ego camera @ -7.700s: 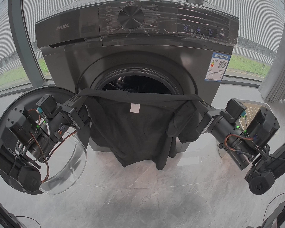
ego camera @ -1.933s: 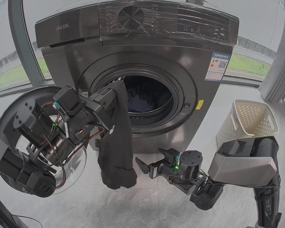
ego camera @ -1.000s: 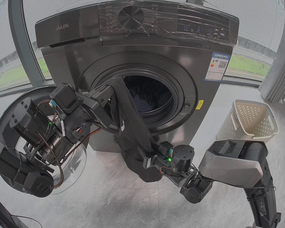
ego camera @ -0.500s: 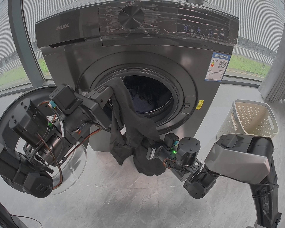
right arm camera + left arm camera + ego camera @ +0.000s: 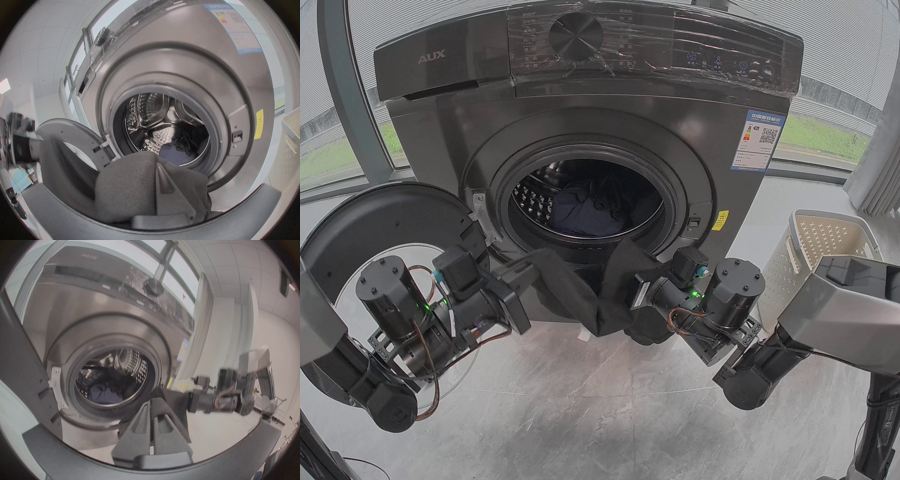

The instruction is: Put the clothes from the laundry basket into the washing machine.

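The washer [image 5: 456, 125] stands with its door [image 5: 381, 212] swung open to the robot's left. Inside the drum [image 5: 534, 200] lies a dark blue piece [image 5: 581, 212] with a black piece [image 5: 625, 197] bunched beside it on the right; in the right wrist view the blue piece [image 5: 175, 154] sits low in the drum and the black piece [image 5: 190, 137] is heaped just above it.

A black garment [image 5: 581, 300] hangs outside the drum, just below its lower rim, slung between the two arms and sagging in the middle above the floor [image 5: 581, 400]. The left gripper [image 5: 531, 272] is low in front of the washer, left of the opening, its jaws closed tight on one end of the garment [image 5: 175, 402], with the cloth pinched between them in the left wrist view. The right gripper [image 5: 622, 281] is near it, below the right part of the opening; cloth is draped over it, and the right wrist view shows its jaws narrow and clamped on a thick fold of the garment [image 5: 131, 184].

The basket [image 5: 831, 244], white and perforated, stands on the floor right of the washer, well apart from the garment; its bottom is hidden, so what it holds cannot be told
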You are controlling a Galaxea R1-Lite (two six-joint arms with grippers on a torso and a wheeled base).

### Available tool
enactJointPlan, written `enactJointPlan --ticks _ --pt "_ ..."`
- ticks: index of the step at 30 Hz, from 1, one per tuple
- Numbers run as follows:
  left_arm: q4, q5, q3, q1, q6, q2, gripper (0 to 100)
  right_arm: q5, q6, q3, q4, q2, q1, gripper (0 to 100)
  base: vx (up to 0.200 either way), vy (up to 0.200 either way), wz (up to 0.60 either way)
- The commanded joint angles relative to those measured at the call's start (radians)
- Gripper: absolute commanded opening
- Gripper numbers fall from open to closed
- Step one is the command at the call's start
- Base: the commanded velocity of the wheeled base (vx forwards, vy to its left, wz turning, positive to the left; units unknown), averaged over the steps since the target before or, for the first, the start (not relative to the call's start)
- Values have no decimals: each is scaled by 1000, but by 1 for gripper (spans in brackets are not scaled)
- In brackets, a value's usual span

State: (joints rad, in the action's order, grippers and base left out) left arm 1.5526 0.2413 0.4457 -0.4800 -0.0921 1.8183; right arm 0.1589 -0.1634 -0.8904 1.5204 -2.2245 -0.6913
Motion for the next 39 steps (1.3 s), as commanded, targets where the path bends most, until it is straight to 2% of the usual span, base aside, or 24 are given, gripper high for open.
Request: enactJointPlan --ticks 1,4,5,9,13,14,22,26,31,35,39 --pt "3 24 -67 6 32 84 0 -2 1 11 -2 71 -16 0 0 0 0" --pt "3 26 -75 6 57 105 0 -1 -1 13 -2 71 -20 0 0 0 0" --pt "3 26 -78 6 57 105 100 -1 1 11 -2 71 -20 0 0 0 0" --pt "3 27 -96 6 52 104 100 -1 1 -2 -3 69 -7 0 0 0 0" --pt "3 46 -153 4 60 110 100 -2 2 -21 -5 71 15 0 0 0 0" --pt "3 66 -160 -2 66 110 100 -4 4 -35 -6 74 30 0 0 0 0" --pt "3 76 -188 -2 77 102 100 -4 7 -78 -32 75 62 0 0 0 0" --pt "3 113 -242 -3 117 104 100 -2 4 -97 -37 63 81 0 0 0 0" --pt "3 181 -312 -5 155 98 100 -2 2 -105 -39 55 79 0 0 0 0" --pt "3 185 -308 1 158 99 100 -1 2 -94 -36 55 58 0 0 0 0" --pt "3 174 -280 -2 155 110 100 2 1 -85 -34 62 -7 0 0 0 0"
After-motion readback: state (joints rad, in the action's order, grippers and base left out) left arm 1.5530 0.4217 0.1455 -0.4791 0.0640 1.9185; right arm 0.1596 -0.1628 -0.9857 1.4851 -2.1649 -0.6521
